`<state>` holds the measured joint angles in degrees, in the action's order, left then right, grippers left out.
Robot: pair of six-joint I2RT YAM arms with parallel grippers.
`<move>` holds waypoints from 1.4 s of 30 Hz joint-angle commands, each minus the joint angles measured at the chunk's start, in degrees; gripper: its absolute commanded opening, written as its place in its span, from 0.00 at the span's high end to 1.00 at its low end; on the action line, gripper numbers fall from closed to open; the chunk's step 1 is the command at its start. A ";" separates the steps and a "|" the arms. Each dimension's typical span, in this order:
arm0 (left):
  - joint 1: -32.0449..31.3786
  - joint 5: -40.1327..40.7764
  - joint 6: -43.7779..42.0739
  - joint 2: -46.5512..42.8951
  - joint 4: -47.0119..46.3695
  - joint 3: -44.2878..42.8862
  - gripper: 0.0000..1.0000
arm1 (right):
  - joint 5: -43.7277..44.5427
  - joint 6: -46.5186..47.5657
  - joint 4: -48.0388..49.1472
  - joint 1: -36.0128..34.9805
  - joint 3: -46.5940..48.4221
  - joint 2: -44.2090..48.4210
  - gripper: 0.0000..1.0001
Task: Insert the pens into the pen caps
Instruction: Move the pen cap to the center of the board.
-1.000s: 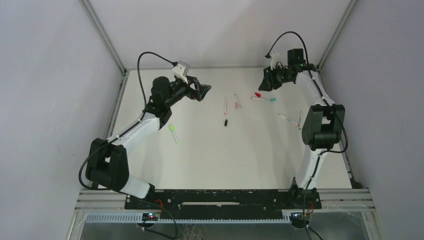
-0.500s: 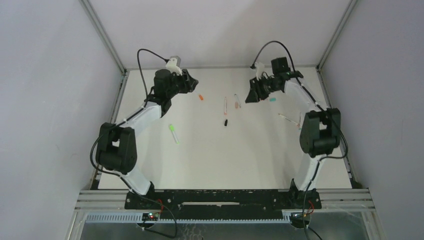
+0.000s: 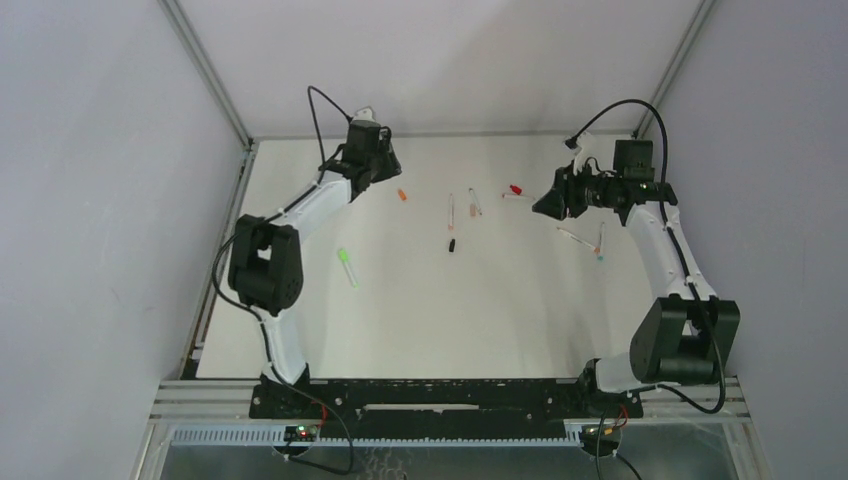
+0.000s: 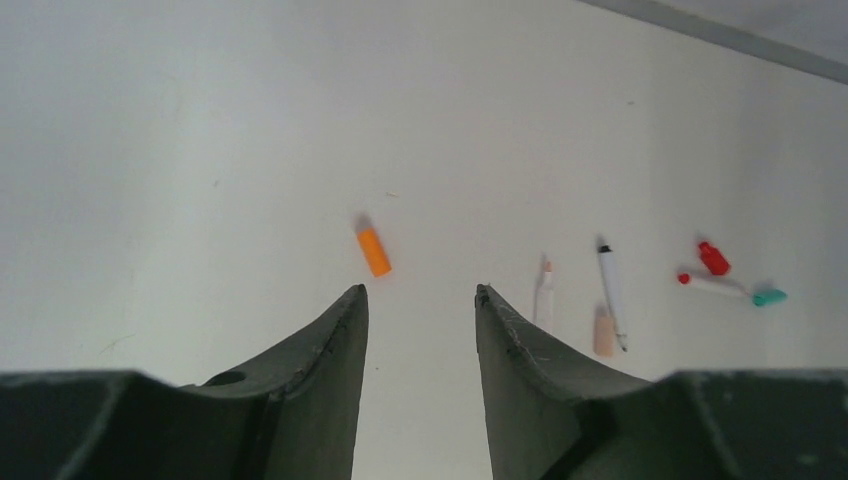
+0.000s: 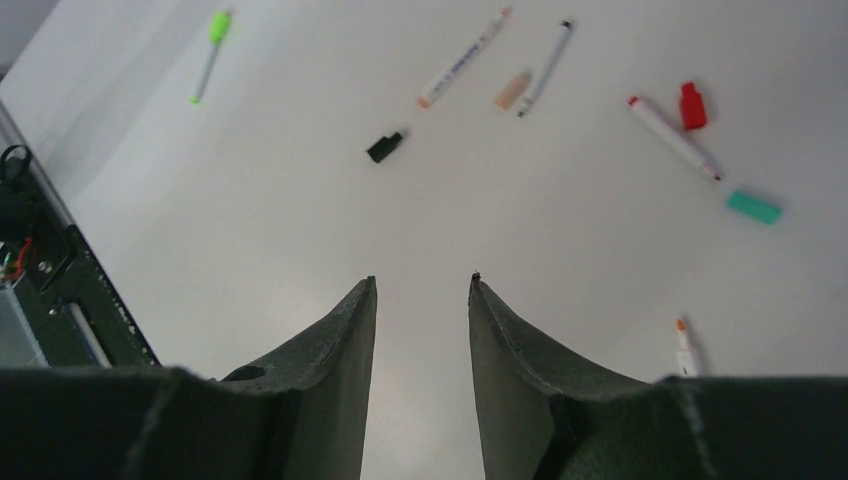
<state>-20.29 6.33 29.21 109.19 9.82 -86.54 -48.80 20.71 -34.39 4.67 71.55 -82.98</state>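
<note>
Both the left pincer and the right pincer stand partly open, holding nothing. An orange cap lies near the left one.

Left gripper: gap between the jaws clear; the table ahead and to its left lies bare. One obstacle close: an orange cap just ahead, slightly left. A black-tipped pen and a pale cap lie ahead to its right. Right gripper: bare surface directly ahead up to a black cap; an orange-tipped pen lies close beside it on the right; a teal cap further right
</note>
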 commanded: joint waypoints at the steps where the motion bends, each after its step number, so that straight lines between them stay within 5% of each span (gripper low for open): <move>1: 0.12 5.96 3.31 6.73 15.23 -11.15 0.52 | -4.33 1.34 3.07 -0.71 -1.49 3.25 0.54; 13: -0.28 8.21 8.66 24.35 35.66 -35.40 0.55 | -6.36 3.14 1.07 -0.66 -1.45 5.34 0.54; 34: -0.27 1.90 12.09 33.65 35.95 -43.10 0.59 | -6.60 4.36 0.03 -2.21 -1.49 3.87 0.54; 42: -0.27 1.14 11.51 35.22 38.02 -44.15 0.71 | -7.03 4.51 -0.06 -2.12 -1.47 4.53 0.54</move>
<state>-20.40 8.64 40.56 143.20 46.15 -127.22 -54.52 24.14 -34.54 2.85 70.13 -79.18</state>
